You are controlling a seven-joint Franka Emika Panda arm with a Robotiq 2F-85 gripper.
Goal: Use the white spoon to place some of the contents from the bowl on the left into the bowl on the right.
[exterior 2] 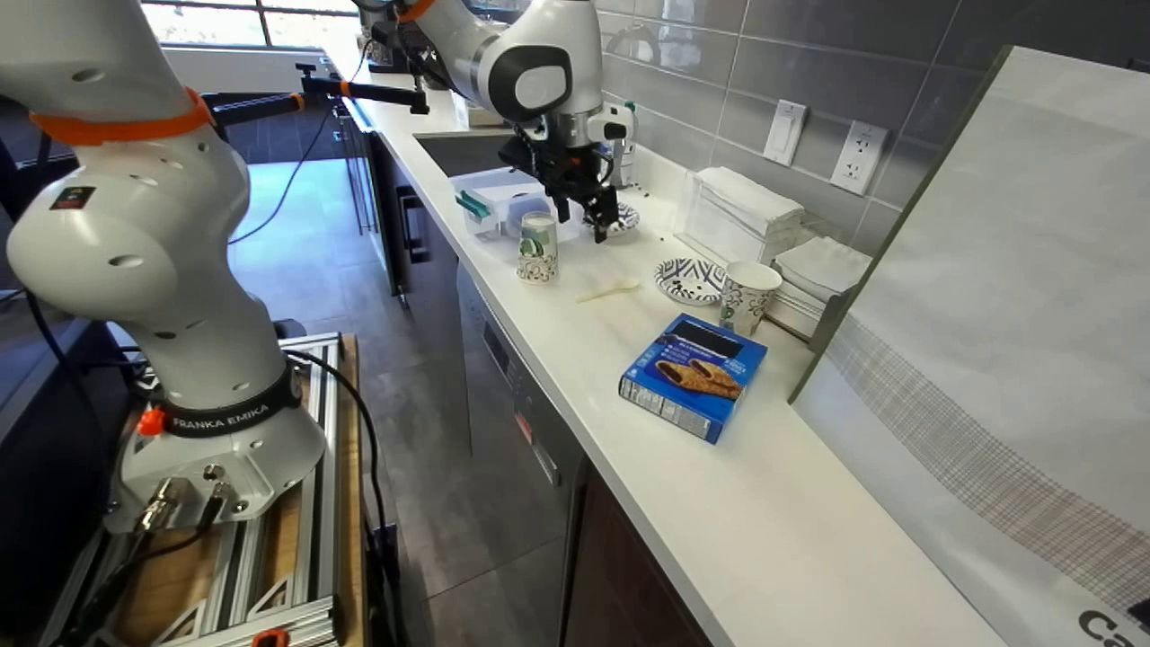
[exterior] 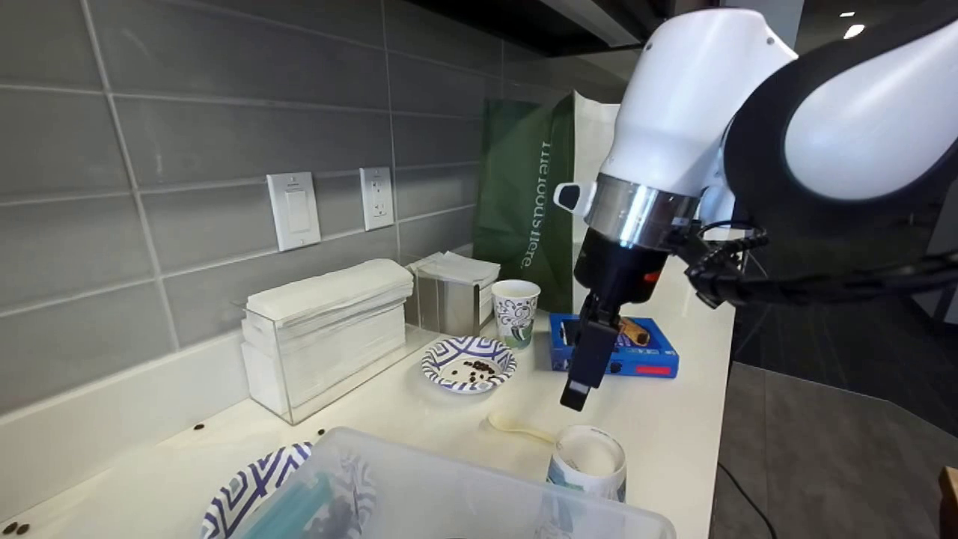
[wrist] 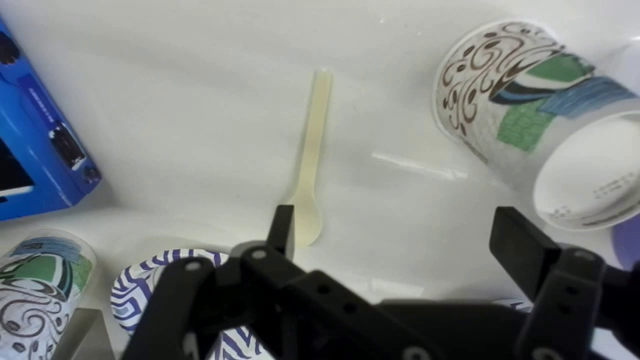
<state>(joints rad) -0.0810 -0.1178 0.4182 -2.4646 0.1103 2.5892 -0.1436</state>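
Observation:
A pale cream spoon (exterior: 524, 428) (exterior 2: 609, 290) (wrist: 312, 145) lies flat on the white counter. A blue-patterned paper bowl (exterior: 469, 344) (exterior 2: 669, 273) (wrist: 127, 300) holds some dark beans. A second patterned bowl (exterior: 251, 483) (exterior 2: 629, 218) is partly behind a plastic bin in an exterior view; its contents are hidden. A sliver of it (wrist: 515, 304) shows in the wrist view. My gripper (exterior: 574, 397) (exterior 2: 582, 223) (wrist: 395, 220) is open and empty, above the counter. In the wrist view one finger overlaps the spoon's bowl end; the spoon is not between the fingers.
An upside-down paper cup (exterior: 590, 460) (exterior 2: 537, 247) (wrist: 525, 100) stands near the spoon's handle. A clear bin (exterior: 449, 490) (exterior 2: 503, 193), an upright cup (exterior: 515, 311) (exterior 2: 747, 296), a blue box (exterior: 651, 355) (exterior 2: 692, 377) and napkin holders (exterior: 329, 337) stand around. Loose beans lie by the wall.

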